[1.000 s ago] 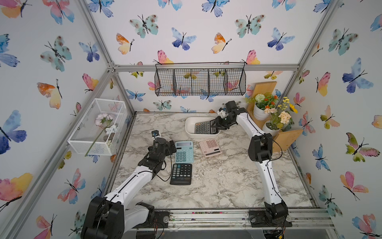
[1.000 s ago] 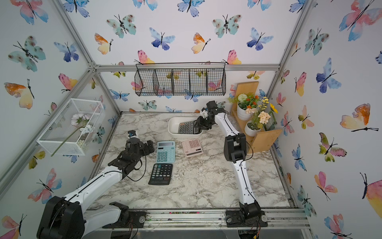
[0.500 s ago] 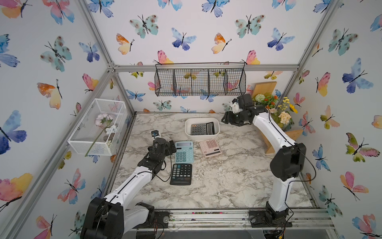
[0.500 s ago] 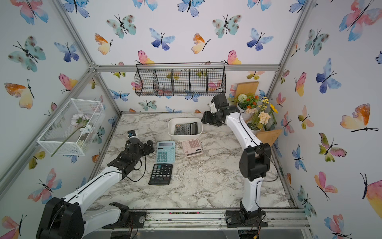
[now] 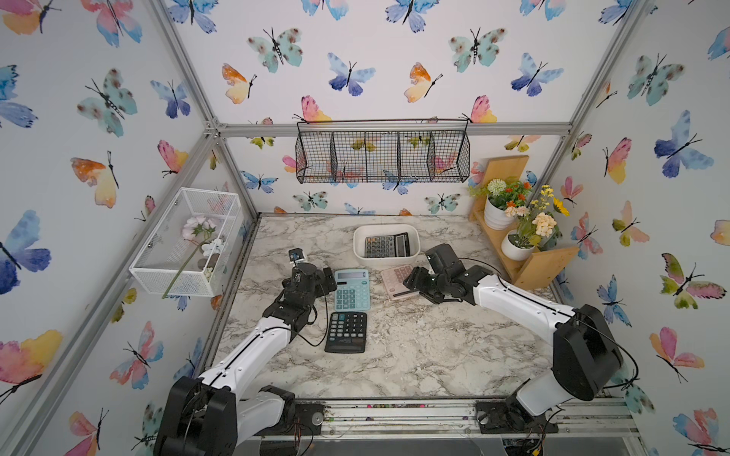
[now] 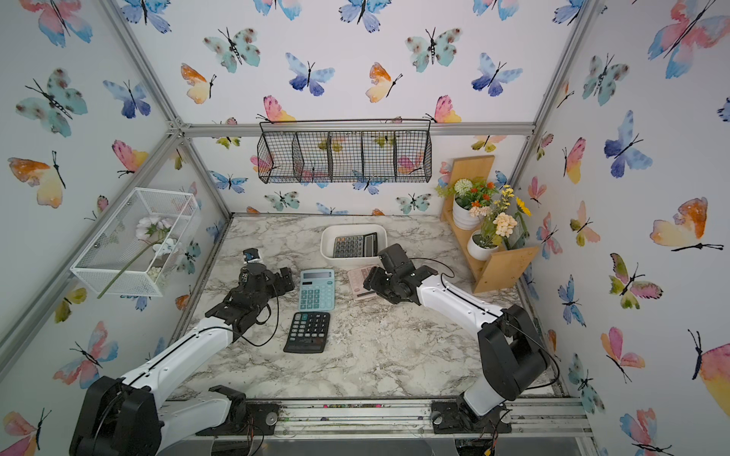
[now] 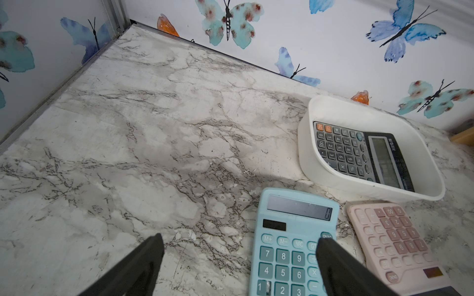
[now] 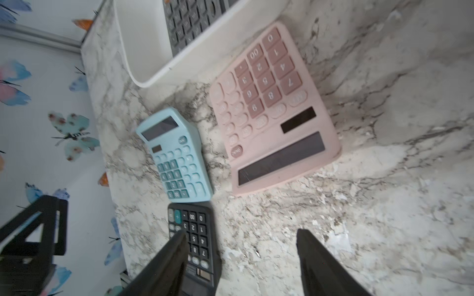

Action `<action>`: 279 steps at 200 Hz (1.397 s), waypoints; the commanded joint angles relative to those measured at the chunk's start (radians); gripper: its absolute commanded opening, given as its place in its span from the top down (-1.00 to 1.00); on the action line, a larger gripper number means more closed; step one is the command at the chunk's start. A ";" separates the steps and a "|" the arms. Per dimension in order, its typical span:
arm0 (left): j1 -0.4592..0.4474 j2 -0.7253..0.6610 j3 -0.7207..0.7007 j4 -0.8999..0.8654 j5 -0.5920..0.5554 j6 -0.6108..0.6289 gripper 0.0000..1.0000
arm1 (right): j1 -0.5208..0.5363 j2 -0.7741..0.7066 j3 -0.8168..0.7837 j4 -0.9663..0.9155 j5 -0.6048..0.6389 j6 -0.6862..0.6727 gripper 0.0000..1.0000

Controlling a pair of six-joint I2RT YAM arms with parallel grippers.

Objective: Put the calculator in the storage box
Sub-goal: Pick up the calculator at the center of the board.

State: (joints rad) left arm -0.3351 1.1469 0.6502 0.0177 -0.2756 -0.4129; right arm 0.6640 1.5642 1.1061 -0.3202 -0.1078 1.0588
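The storage box [image 5: 385,263], a shallow white tub, sits at the back middle of the table with a dark grey calculator [image 5: 385,245] lying flat inside it, as the left wrist view also shows [image 7: 359,153]. In front of it lie a pink calculator [image 5: 395,276], a light blue one [image 5: 352,290] and a black one [image 5: 347,331]. My right gripper [image 5: 412,285] hovers open over the pink calculator's right side, holding nothing [image 8: 241,233]. My left gripper [image 5: 326,278] is open and empty beside the blue calculator's left edge [image 7: 239,241].
A wooden shelf with flower pots [image 5: 517,233] stands at the back right. A black wire basket [image 5: 382,158] hangs on the back wall. A white mesh box [image 5: 185,244] with a flower is fixed to the left wall.
My right gripper left the storage box, swung up and back, then came down toward the front over the pink calculator, its jaws widening. The grey calculator stays in the box. The left arm has not moved.
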 commanded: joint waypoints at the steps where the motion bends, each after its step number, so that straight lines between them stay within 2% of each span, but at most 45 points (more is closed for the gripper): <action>1: 0.004 -0.026 -0.016 0.006 -0.011 -0.007 -0.97 | 0.031 0.005 -0.007 0.100 0.090 0.160 -0.42; 39: 0.004 -0.027 -0.020 0.008 -0.015 -0.008 -0.97 | 0.104 0.028 -0.039 0.165 0.153 0.307 -0.45; 93: 0.004 -0.021 -0.020 0.011 -0.019 -0.007 -0.97 | 0.188 0.017 -0.055 0.196 0.295 0.436 -0.41; 193: 0.005 -0.024 -0.024 0.007 -0.024 -0.007 -0.97 | 0.188 0.120 -0.156 0.299 0.333 0.562 -0.36; 279: 0.004 -0.026 -0.023 0.010 -0.025 -0.006 -0.97 | 0.127 0.199 -0.126 0.315 0.358 0.568 -0.07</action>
State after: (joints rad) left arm -0.3351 1.1370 0.6426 0.0181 -0.2764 -0.4133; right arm 0.8093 1.7313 0.9569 -0.0090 0.2115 1.6306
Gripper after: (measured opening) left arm 0.987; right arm 0.538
